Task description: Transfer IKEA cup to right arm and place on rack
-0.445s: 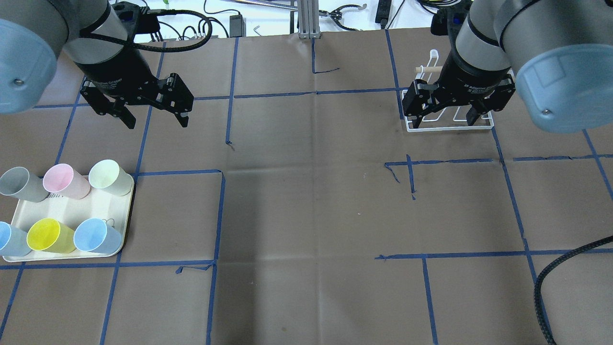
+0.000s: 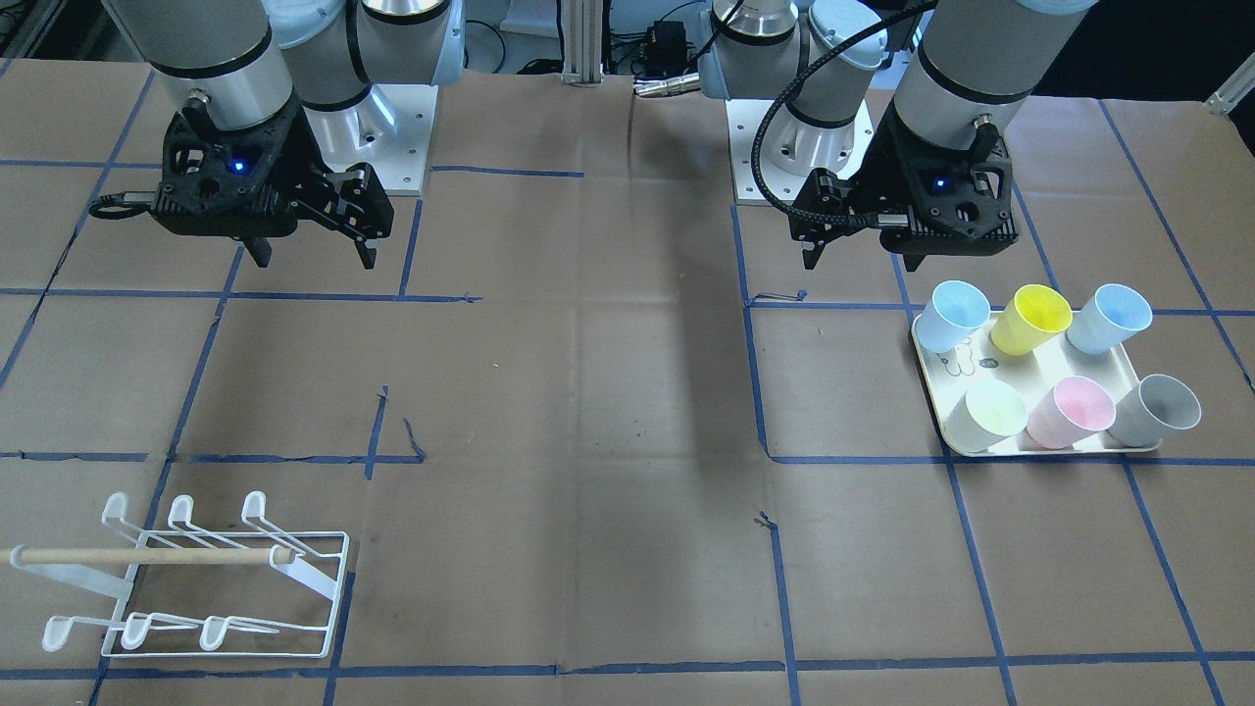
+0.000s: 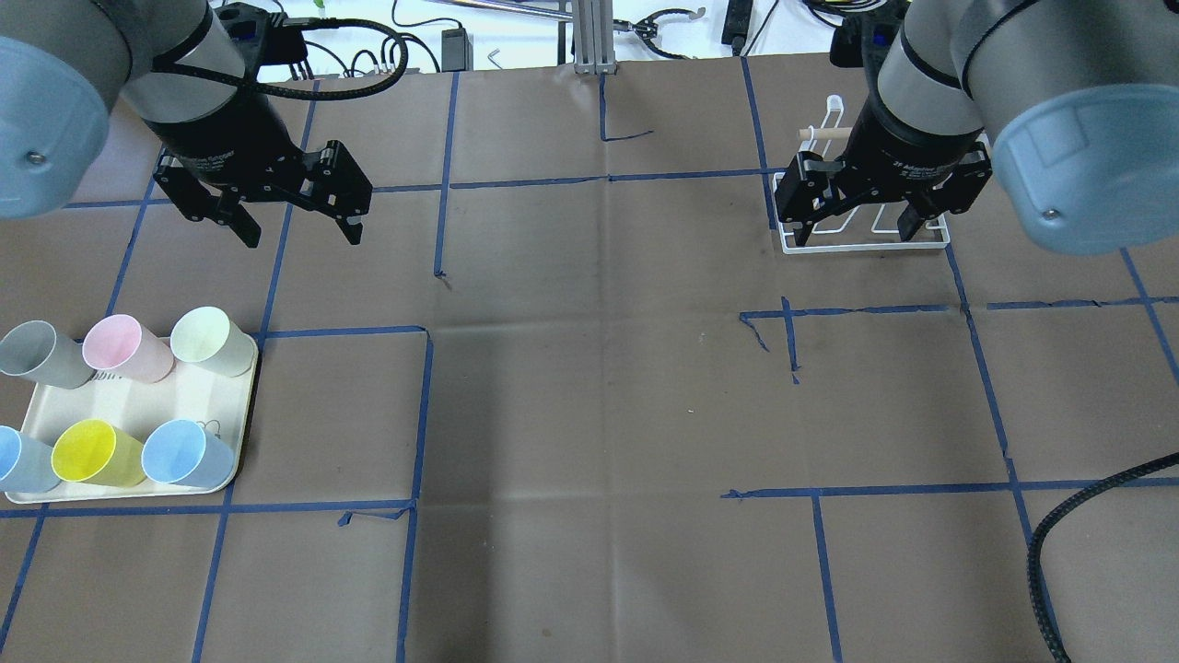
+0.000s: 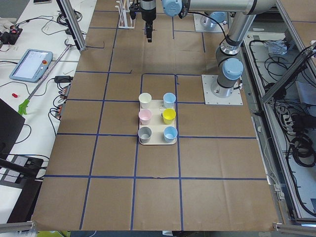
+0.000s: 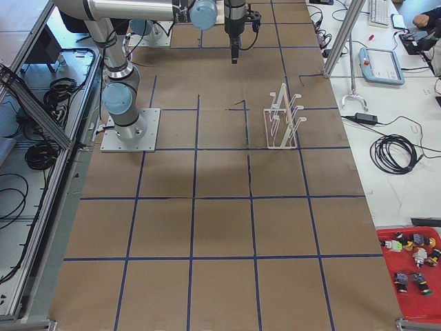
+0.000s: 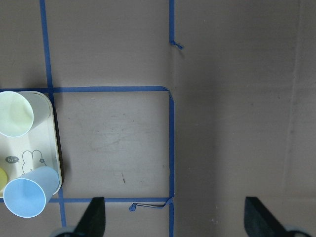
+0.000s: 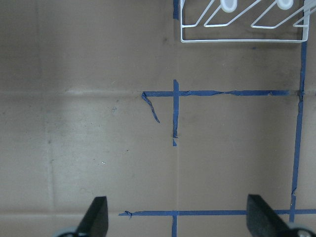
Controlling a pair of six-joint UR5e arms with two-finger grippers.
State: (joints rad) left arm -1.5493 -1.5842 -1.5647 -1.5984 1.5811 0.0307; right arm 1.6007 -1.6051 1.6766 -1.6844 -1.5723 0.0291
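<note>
Presently I am hovering my left pincer, spread wide and empty, with the six upright IKEA cups on their cream tray lying below and to its left, far nearer it than my likewise released right pincer over bare paper beside the rack.

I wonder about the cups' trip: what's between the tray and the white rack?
Between tray and rack, only bare brown paper with blue tape lines, clearest in the front-facing view.
</note>
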